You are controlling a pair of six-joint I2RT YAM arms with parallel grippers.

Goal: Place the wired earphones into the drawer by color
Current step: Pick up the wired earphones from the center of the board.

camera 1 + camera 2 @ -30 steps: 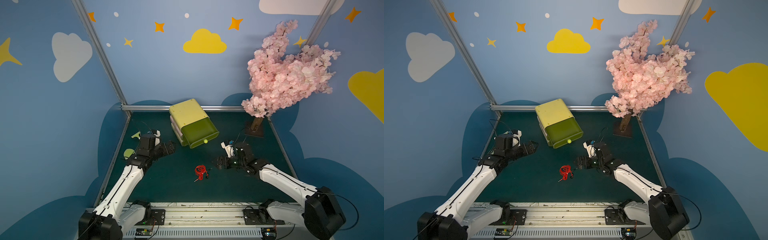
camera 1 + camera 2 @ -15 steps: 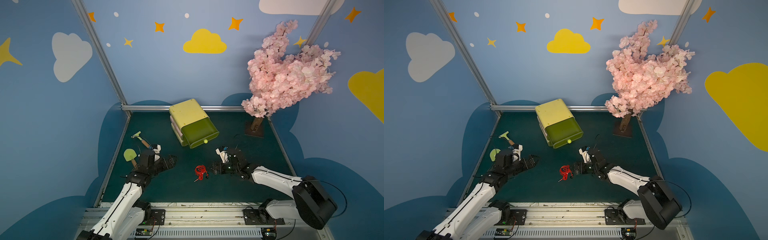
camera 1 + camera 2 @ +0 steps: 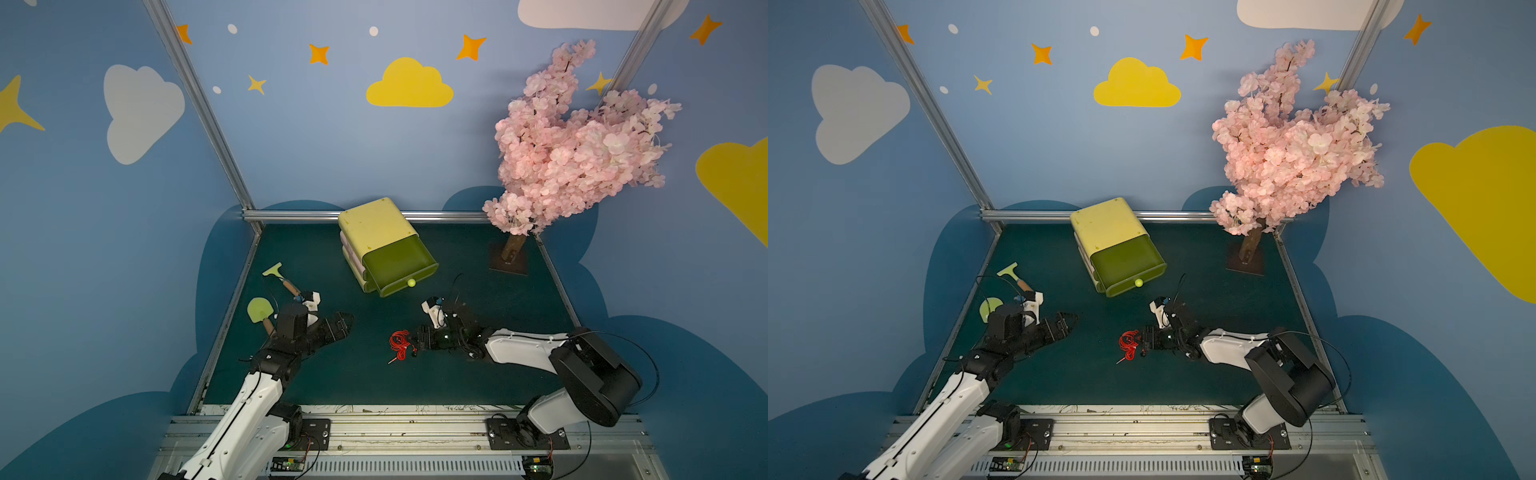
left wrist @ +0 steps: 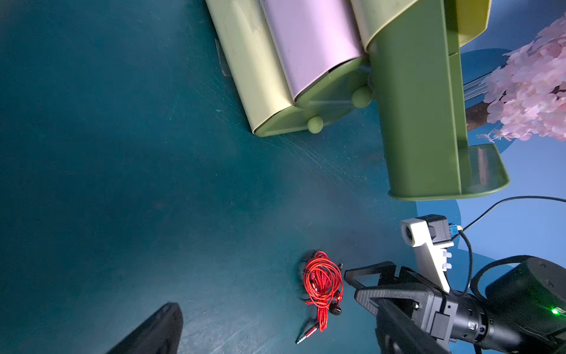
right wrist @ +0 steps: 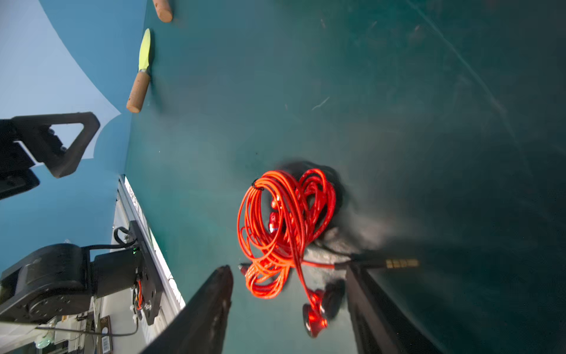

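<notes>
The right gripper (image 5: 288, 309) is down at the table (image 3: 478, 374), its two dark fingers (image 5: 208, 306) standing apart on either side of the near end of the red earphones (image 5: 284, 220). The coiled red cable lies flat on the table just ahead of the fingertips; the earbuds (image 5: 315, 315) and the lowest loops sit in the gap between the fingers, and the gold plug (image 5: 401, 263) pokes out past the outer side of one finger. The fingers do not look pressed against the cable, and the pictures do not settle whether the gripper counts as released or closing on the bundle.

In both top views the red earphones (image 3: 400, 344) (image 3: 1128, 344) lie right at the tip of the right gripper (image 3: 419, 340) (image 3: 1147, 341), with the yellow-green drawer unit (image 3: 374, 228) farther off, beyond the gripper. Its top drawer (image 3: 399, 266) is pulled out and looks dark inside; the two drawers (image 4: 309, 61) below it are pushed in.

The left gripper (image 3: 343, 326) hangs above the table, well apart from the earphones, with its fingers spread wide and nothing between them. Behind it, close to the side wall, lie a green toy spade (image 3: 259, 311) and a green toy scraper (image 3: 276, 274), both with wooden handles. A pink blossom tree (image 3: 573, 145) stands in the far corner, beyond the right arm
</notes>
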